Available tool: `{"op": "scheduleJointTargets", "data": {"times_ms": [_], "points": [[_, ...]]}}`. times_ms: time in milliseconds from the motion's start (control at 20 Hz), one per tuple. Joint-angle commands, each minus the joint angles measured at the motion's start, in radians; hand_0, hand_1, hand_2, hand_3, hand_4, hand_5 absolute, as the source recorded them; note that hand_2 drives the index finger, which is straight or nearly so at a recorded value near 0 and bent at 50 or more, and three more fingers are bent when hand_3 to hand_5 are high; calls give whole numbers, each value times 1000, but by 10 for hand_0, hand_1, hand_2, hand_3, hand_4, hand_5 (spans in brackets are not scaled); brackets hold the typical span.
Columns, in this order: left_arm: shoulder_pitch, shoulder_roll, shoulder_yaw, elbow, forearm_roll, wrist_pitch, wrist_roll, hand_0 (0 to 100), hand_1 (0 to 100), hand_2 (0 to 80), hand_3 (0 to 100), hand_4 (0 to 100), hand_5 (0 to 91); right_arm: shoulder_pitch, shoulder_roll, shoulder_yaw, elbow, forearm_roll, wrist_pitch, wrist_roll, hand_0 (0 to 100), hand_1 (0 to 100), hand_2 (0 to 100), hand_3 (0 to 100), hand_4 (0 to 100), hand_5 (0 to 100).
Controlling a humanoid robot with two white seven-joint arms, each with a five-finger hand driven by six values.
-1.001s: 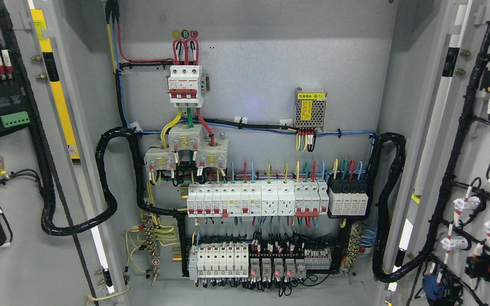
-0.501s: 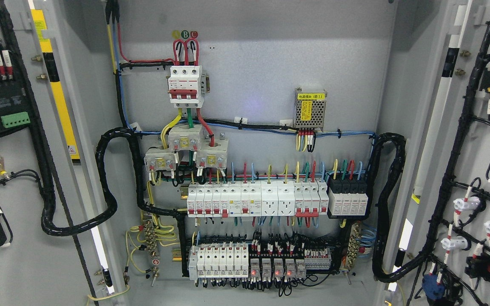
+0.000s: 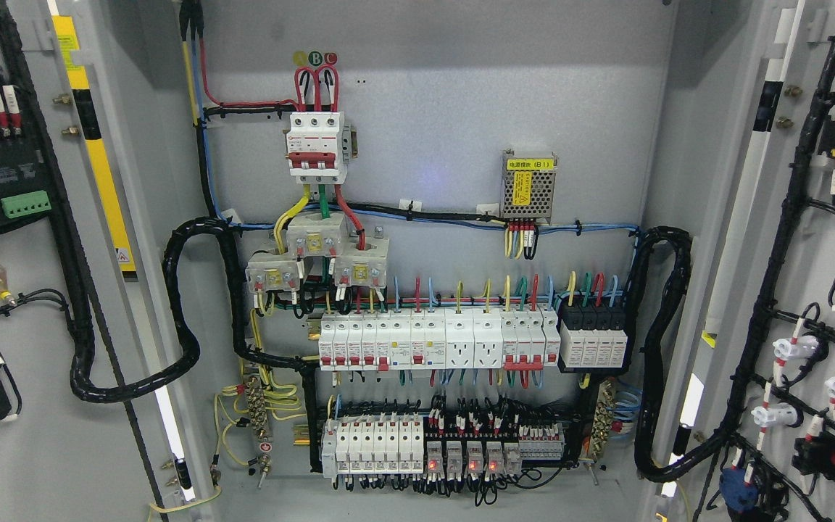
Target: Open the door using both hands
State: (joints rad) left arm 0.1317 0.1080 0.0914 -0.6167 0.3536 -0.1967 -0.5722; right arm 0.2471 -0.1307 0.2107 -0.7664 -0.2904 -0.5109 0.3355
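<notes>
1. Both cabinet doors stand swung wide: the left door (image 3: 33,304) and right door (image 3: 816,290) flank the open electrical cabinet (image 3: 432,109), so the opening looks finished.
2. Neither robot hand is in view (its state cannot be told).
3. Breaker rows (image 3: 435,341) sit wired on the grey backplate, with black cable looms (image 3: 185,304) looping to the doors.

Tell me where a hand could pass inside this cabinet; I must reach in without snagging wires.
The freest patch is the bare back panel, right of the main breaker and above the power supply module. It is crowded lower down, at the breaker row, the relay row and the black cable looms.
</notes>
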Motion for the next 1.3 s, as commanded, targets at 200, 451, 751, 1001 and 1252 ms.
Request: {"op": "scheduleJointTargets", "data": {"times_ms": [200, 451, 751, 1001, 1252], "points": [[-20, -10, -67, 560, -74, 11, 371, 120, 556, 0, 0, 0, 0, -52, 76, -43, 576, 7, 265, -4, 0, 500, 40, 0, 0, 0], [-20, -11, -105, 561, -145, 14, 388, 120, 556, 0, 0, 0, 0, -92, 77, -42, 596, 8, 439, -26, 0, 500, 40, 0, 0, 0], [-20, -5, -154, 560, -220, 11, 391, 120, 556, 0, 0, 0, 0, -143, 77, -42, 611, 100, 572, -139, 0, 500, 40, 0, 0, 0], [-20, -11, -154, 561, -222, 13, 382, 120, 556, 0, 0, 0, 0, -143, 82, -48, 605, 192, 575, -256, 0, 500, 40, 0, 0, 0], [-20, -7, -156, 561, -223, 17, 388, 120, 556, 0, 0, 0, 0, -143, 82, -50, 605, 192, 574, -260, 0, 500, 40, 0, 0, 0]]}}
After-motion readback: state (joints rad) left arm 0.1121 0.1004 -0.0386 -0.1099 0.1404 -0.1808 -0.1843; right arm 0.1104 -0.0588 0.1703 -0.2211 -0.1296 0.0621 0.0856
